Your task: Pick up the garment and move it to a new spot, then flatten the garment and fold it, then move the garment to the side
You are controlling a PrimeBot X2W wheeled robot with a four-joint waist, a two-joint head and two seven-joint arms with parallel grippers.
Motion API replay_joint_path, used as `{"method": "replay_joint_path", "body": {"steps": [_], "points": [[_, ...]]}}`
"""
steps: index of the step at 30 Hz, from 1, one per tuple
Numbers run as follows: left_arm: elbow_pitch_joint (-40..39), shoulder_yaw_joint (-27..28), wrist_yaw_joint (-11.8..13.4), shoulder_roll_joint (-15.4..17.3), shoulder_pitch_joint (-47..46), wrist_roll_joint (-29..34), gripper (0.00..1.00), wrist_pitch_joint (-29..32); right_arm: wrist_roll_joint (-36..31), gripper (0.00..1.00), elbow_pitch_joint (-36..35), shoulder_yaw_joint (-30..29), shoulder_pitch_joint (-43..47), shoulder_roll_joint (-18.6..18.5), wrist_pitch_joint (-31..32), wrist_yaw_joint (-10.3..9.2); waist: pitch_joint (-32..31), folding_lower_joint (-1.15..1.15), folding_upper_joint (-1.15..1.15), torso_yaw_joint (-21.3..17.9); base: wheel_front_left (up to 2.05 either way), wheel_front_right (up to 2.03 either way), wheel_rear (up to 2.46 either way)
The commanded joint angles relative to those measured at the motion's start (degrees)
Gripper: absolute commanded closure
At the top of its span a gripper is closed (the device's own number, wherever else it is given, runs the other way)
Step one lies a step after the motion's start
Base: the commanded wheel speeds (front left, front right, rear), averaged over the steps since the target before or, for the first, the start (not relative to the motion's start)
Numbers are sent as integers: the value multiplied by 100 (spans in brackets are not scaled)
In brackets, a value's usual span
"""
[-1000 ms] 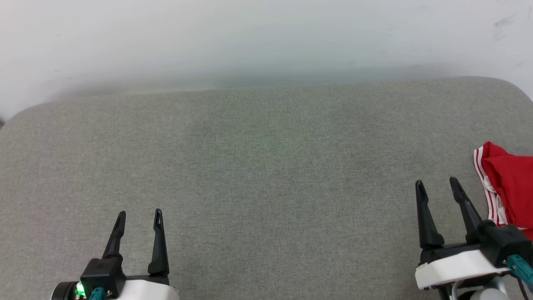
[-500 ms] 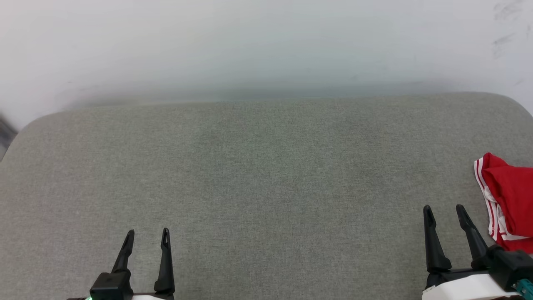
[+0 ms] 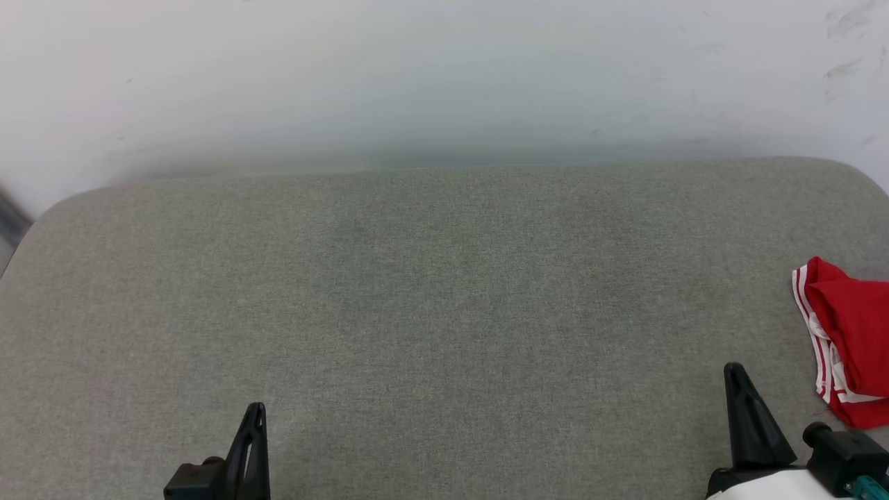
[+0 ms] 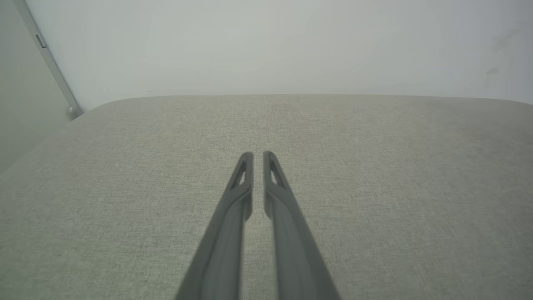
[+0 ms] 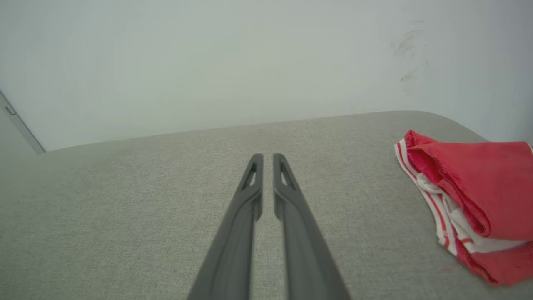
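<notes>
Red garment (image 3: pixel 851 326), seemingly folded, at the grey bench's (image 3: pixel 444 312) right edge.
Left gripper (image 4: pixel 258 155) and right gripper (image 5: pixel 267 157): fingers close together, holding nothing.

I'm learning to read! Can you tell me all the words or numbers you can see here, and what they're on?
There are no words, numbers or signs to read here.
Red shirt: it lies folded up, so only red cloth and red-and-white striped trim show, no letters.
White wall: the grey scuff marks are smudges, not writing.
Grey fabric surface: plain, with nothing printed on it.
</notes>
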Motion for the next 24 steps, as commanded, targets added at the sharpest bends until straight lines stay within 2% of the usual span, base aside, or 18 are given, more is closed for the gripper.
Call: {"method": "replay_joint_path", "body": {"steps": [1,10,11,24], "points": [[19,3,-1,0,-2,-15,100,7,16,100,23,1,1,0,3,0,0,0,0,0,0,0,0],[141,82,-86,0,-187,-1059,100,268,1036,100,117,12,-128,-38,217,0,-5,0,0,0,0,0,0],[166,104,-113,0,-242,-1398,100,348,1364,100,145,12,-176,-49,286,0,-6,0,0,-1,0,0,0],[273,193,-219,2,-465,-2729,100,665,2647,100,252,3,-359,-86,571,-1,-13,0,0,-1,0,0,0]]}}
